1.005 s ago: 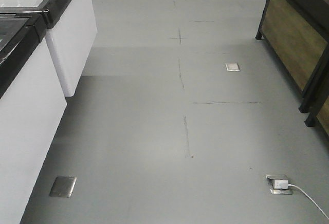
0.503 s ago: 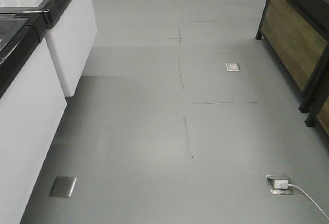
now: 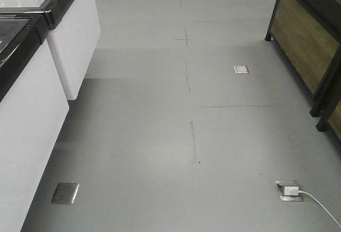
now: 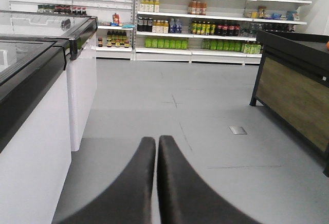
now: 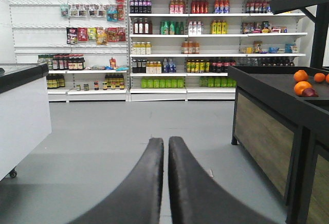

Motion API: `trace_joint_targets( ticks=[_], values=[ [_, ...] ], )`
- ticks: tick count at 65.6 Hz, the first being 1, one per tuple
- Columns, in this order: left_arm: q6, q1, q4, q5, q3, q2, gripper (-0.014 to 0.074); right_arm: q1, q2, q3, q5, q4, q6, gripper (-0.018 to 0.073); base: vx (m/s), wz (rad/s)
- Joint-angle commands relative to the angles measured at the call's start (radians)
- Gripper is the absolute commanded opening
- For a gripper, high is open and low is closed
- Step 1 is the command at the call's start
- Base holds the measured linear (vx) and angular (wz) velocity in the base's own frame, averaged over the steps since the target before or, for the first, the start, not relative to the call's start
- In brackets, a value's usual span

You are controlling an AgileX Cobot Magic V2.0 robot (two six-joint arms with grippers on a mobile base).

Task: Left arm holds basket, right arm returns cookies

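Nothing has shifted on the floor (image 3: pixel 149 136) ahead since a second ago. Left claw (image 4: pixel 157 142) and right claw (image 5: pixel 167 143) — both pressed closed, empty; basket and cookies lie outside every view.

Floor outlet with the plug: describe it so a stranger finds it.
On the grey floor, look bottom right of the front view, nearer than the wood-panelled dark stand. Of three silver floor plates, only this outlet holds a white plug and cable.
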Motion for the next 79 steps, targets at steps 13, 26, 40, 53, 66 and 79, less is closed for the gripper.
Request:
trace_joint_targets(
  ticks=[13, 26, 40, 53, 66, 79],
  values=[
    [0.001, -0.006, 0.0, -0.07, -0.03, -0.018, -0.0006, -0.001, -0.012, 0.016, -0.077, -0.01, -0.008, -0.0006, 0.0, 0.0],
    [0.034, -0.006, 0.001, -0.117, -0.031, -0.018, -0.0006, -0.001, -0.012, 0.016, -0.077, -0.01, -0.008, -0.0006, 0.0, 0.0],
    [0.03, -0.006, 0.001, -0.128, -0.104, -0.018, -0.0006, -0.001, -0.012, 0.016, -0.077, -0.01, -0.008, -0.0006, 0.0, 0.0],
    [0.12, -0.006, 0.001, -0.128, -0.224, -0.015, -0.0006, -0.001, -0.012, 0.016, -0.077, -0.01, -0.008, -0.0006, 0.0, 0.0],
    [0.138, -0.006, 0.001, -0.072, -0.331, 0.075, -0.0006, -0.001, -0.012, 0.016, -0.077, -0.01, -0.008, -0.0006, 0.0, 0.0],
    [0.138, -0.006, 0.001, 0.069, -0.442, 0.272, -0.0006, -0.001, -0.012, 0.016, -0.077, -0.01, -0.008, -0.0006, 0.0, 0.0]
  ],
)
